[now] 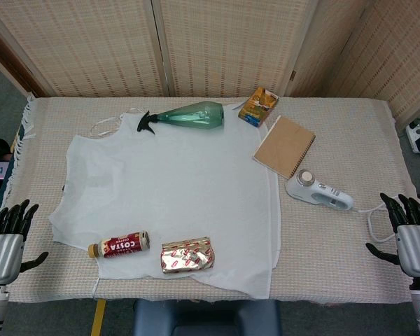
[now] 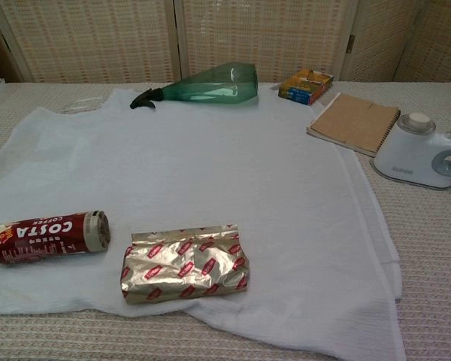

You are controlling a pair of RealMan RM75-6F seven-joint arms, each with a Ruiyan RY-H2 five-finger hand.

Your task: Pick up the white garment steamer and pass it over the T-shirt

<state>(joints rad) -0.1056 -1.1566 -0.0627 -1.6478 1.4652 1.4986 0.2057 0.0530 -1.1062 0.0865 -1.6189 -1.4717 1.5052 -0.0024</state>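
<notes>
The white garment steamer (image 1: 318, 192) (image 2: 421, 153) stands upright on the table, just right of the white T-shirt (image 1: 175, 189) (image 2: 210, 173) spread flat across the middle. Its cord trails right toward my right hand (image 1: 410, 234), which hovers at the table's right front edge with fingers spread and nothing in it. My left hand (image 1: 7, 234) waits at the left front edge, fingers apart and holding nothing. Neither hand shows in the chest view.
On the shirt lie a green spray bottle (image 1: 185, 117) at the top, a Costa coffee bottle (image 1: 119, 245) and a foil snack bag (image 1: 187, 255) near the front hem. A brown notebook (image 1: 284, 145) and a yellow box (image 1: 259, 106) sit behind the steamer.
</notes>
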